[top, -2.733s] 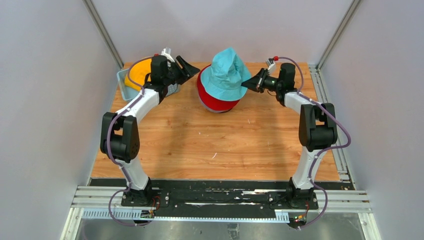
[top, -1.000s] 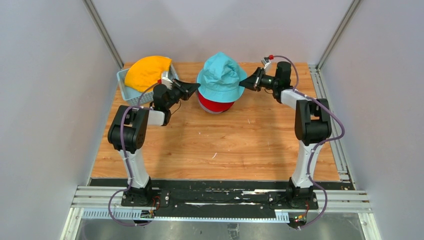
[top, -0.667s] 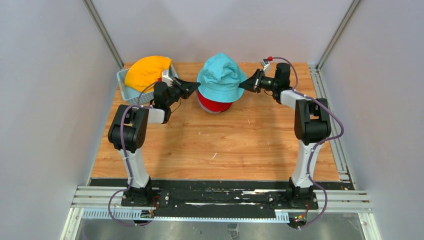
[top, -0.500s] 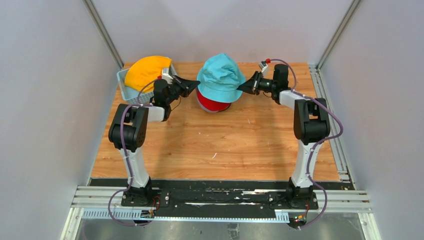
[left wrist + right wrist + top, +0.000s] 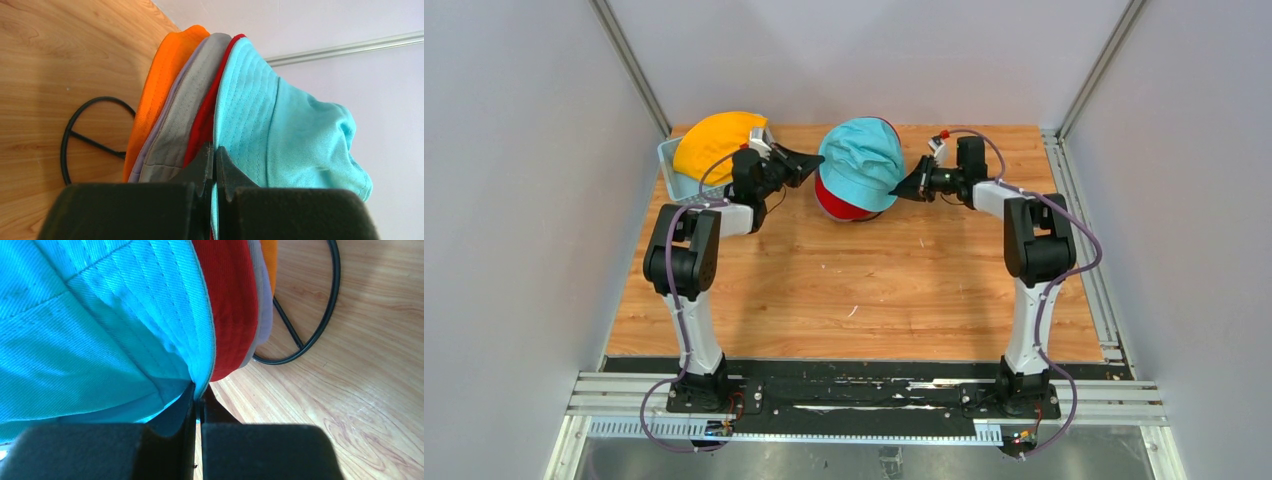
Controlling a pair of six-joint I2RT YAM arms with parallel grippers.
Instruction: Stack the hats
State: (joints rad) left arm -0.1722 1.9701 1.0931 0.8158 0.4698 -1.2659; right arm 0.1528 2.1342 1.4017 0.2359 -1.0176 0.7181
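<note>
change since earlier view: teal hat (image 5: 861, 160) sits lower, pulled down over the red hat (image 5: 836, 203); both arms have dropped and drawn in with it.

item, teal hat: topmost of the pile at the far middle of the table (image 5: 854, 290), crown creased and tipped toward the back wall. red brim shows beneath its near edge.

item, pile: in the left wrist view the brims nest in order, orange hat (image 5: 160, 85), grey hat (image 5: 187, 115), red, then teal, all over a black wire stand (image 5: 67, 135).

item, left gripper (image 5: 816, 163): jaws narrow, pinching the teal brim's left edge.

item, right gripper (image 5: 902, 190): jaws narrow, clamped on the teal brim's right edge.

item, yellow hat (image 5: 714, 140): apart from the pile, lying in the basket (image 5: 669, 165) at the far left.

step in hand: seating the teal hat.

next move, judged: let go of both brim edges evenly so the hat stays square, then fetch the yellow hat.
</note>
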